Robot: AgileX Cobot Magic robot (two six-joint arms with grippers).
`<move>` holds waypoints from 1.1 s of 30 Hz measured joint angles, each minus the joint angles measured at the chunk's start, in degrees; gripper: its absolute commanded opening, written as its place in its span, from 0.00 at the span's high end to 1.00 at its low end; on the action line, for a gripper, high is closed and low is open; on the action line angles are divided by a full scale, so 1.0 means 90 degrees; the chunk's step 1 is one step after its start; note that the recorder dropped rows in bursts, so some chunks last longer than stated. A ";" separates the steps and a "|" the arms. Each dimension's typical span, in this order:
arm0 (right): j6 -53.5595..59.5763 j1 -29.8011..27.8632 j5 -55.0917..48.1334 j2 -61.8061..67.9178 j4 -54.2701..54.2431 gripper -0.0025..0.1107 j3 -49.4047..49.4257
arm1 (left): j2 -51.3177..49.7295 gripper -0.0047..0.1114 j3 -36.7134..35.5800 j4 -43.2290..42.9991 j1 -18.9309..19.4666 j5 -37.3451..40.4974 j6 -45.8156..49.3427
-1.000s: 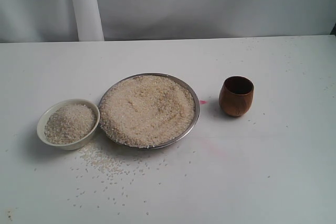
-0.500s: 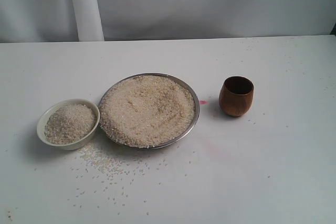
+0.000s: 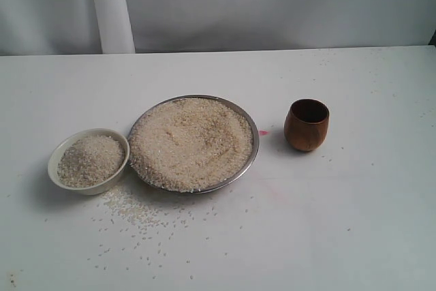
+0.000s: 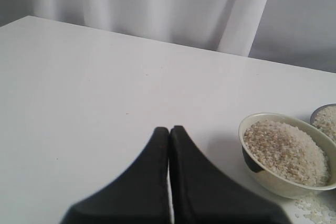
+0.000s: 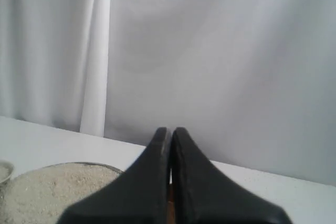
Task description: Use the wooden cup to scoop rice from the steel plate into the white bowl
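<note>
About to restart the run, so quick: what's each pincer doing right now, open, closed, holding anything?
Left pincer: closed, holding nothing.
Right pincer: closed, holding nothing.

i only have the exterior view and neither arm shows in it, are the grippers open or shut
observer: the left gripper is shut, its fingertips pressed together with nothing between them.
operator: and the right one
observer: the right gripper is shut as well, and it holds nothing.
operator: what is the left wrist cam facing
observer: it looks past the fingertips at the white bowl, which is heaped with rice.
</note>
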State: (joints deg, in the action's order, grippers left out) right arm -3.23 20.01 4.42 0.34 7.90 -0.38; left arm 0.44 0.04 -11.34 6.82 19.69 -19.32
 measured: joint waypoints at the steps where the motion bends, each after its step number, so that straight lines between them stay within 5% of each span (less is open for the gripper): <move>1: 0.0000 0.0000 -0.0178 -0.0004 0.0022 0.98 0.0009 | 0.0000 0.96 0.0000 0.0000 0.0000 0.0000 0.0000; 10: 0.0013 0.0000 -0.1652 -0.0015 0.0512 0.98 0.0024 | 0.0000 0.96 0.0000 0.0000 0.0000 0.0000 0.0000; 33: 0.0013 0.0000 -0.2113 -0.0015 0.0566 0.98 0.0024 | 0.0000 0.96 0.0000 0.0000 0.0000 0.0000 0.0000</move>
State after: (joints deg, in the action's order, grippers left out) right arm -3.12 20.01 -14.59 0.21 13.00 -0.16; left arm 0.44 0.04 -11.34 6.82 19.69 -19.32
